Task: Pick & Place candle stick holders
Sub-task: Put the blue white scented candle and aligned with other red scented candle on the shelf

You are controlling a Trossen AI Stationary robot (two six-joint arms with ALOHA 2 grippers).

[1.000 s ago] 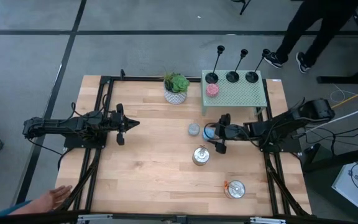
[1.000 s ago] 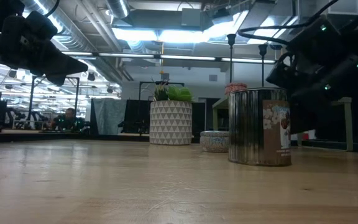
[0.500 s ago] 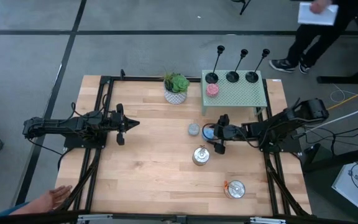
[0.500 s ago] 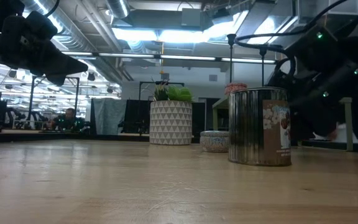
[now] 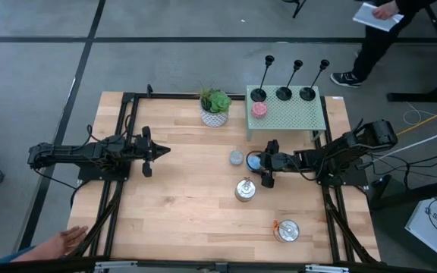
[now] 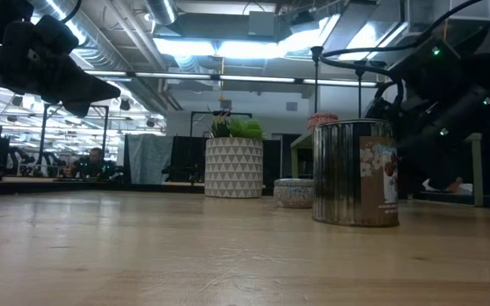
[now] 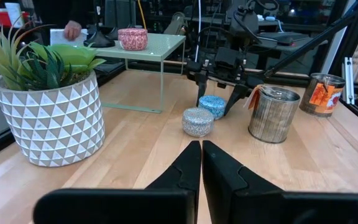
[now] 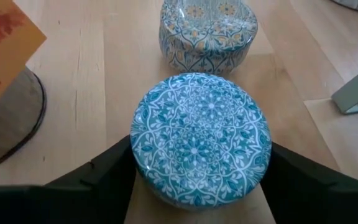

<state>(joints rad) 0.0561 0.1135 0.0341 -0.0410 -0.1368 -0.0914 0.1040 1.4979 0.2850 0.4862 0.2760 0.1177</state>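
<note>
Table (image 5: 180,205): pale wood planks, rectangular, framed by black rails. Broad bare wood lies across the near and left portions; the things cluster toward the far right.

Candle stick holders, three: black, round dish base, thin stem, small knob. They stand in a row along the far edge of the green perforated metal stand (image 5: 283,117) at the table's far right: left holder (image 5: 258,95), middle holder (image 5: 284,93), right holder (image 5: 307,94). No end effector touches them.

Candles, three: pink candle (image 5: 259,110) on the stand, round; grey candle (image 5: 237,158) on the wood, patterned; blue candle (image 8: 201,138), round with a white tracery lid, just beside the grey one.

Silver tins, two: ribbed cylinder (image 5: 244,189) near the middle, another (image 5: 287,230) with an orange tag by the near right edge.

Potted plant (image 5: 215,107), one: green leaves, white pot with triangle pattern, at the far edge.

Right end effector (image 5: 264,163): low over the wood, its fingers standing apart on either side of the blue candle, gripping it.

Left end effector (image 7: 201,163): fingers pressed together, empty, poised over the left half of the table, well apart from everything.

A person's hand (image 5: 70,240) lies at the near left corner; another person stands on the floor beyond the table's far right.
</note>
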